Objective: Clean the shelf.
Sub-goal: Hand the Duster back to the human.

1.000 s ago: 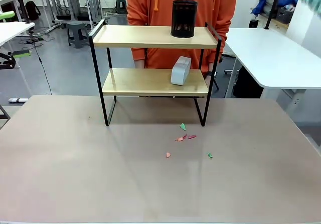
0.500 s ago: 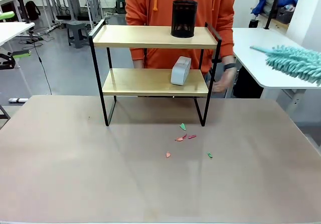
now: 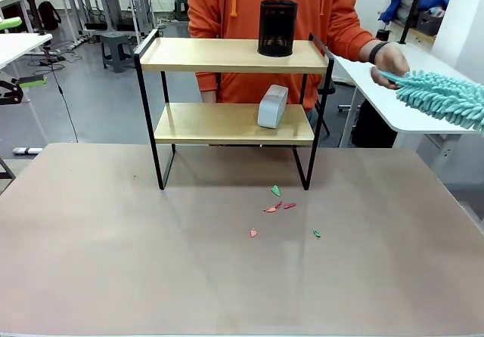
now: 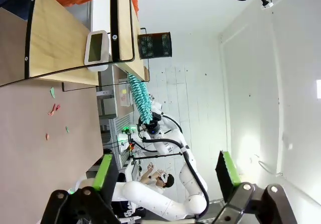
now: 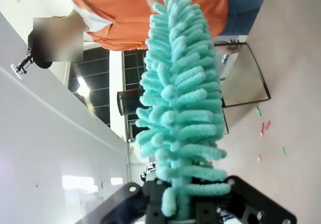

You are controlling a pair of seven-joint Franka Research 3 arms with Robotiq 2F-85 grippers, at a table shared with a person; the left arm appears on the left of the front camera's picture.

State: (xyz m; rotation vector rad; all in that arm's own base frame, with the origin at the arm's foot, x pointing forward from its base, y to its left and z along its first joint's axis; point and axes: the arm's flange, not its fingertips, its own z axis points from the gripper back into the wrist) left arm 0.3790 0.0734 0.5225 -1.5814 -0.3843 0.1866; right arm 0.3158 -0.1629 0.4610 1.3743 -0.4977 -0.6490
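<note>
Looking across the table (image 3: 91, 276) from the front view, I see the shelf (image 3: 234, 56) in the upper middle of the frame, its black legs planted on the tabletop near the far edge, with a broad bare stretch of surface between it and the bottom of the frame. A black mesh cup (image 3: 277, 28) sits on the top board right of centre, well inside the raised side rails, and a white device (image 3: 272, 106) leans on the lower board toward its right end. Small coloured scraps (image 3: 275, 202) lie on the table just in front of the shelf's right leg. At the right edge a teal duster (image 3: 442, 97) enters the frame, and the person's hand (image 3: 391, 66) touches its inner tip above the neighbouring white table (image 3: 408, 88). In the right wrist view my right gripper (image 5: 183, 204) is clamped on the duster's base, the fluffy head rising up the middle of the frame. In the left wrist view my left gripper (image 4: 165, 174) is spread wide with nothing between its green pads (image 4: 103, 171), the shelf at upper left.
</note>
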